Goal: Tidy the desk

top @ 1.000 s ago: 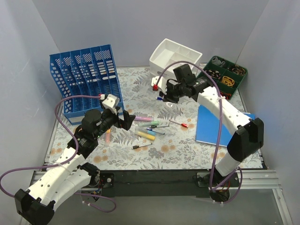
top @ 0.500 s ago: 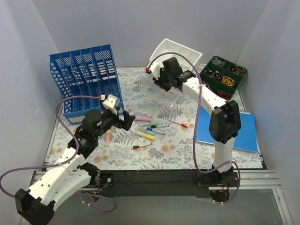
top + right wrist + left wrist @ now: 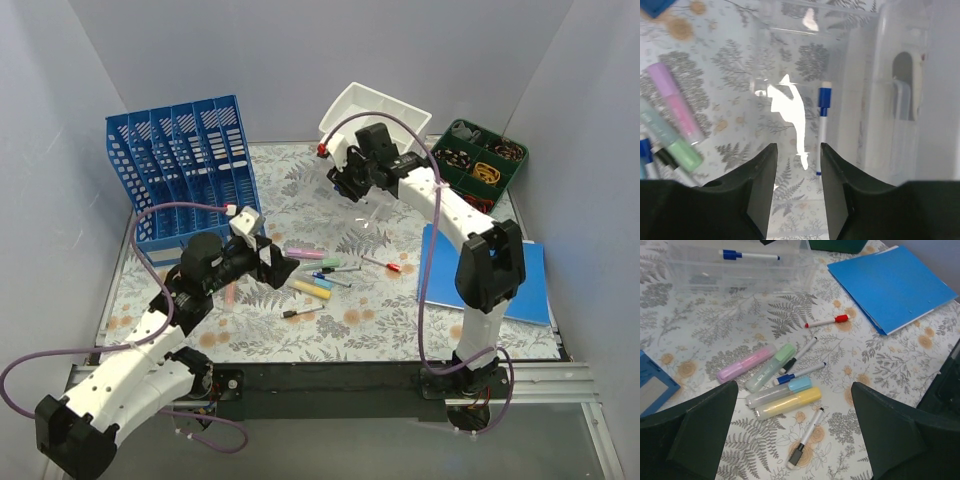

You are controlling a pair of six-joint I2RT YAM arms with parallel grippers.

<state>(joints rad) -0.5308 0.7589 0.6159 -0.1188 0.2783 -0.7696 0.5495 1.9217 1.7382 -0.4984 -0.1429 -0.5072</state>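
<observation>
**Desk:** Clear plastic box [image 3: 765, 272] at the back of the counter [image 3: 400, 315]. Is that why your right arm is up there?

**Me:** Yes. I'm using it as the pen holder. One blue-capped pen [image 3: 823, 125] lies in it, I think flat on the bottom, though the glare makes that hard to confirm. My right arm reaches far forward, wrist tipped down over the box, and the right pincer [image 3: 797, 147] is narrowly parted with nothing in it.

**Desk:** And the left?

**Me:** It's bent low near the blue file rack [image 3: 185, 170]. The left pincer [image 3: 794, 387] is spread wide and empty, aimed at the loose highlighters, with the yellow one [image 3: 790, 402] nearest. They're bunched mid-counter, which I judge puts them in easy reach. The flower-print counter lies under both arms, with its black rail by the bases.
</observation>
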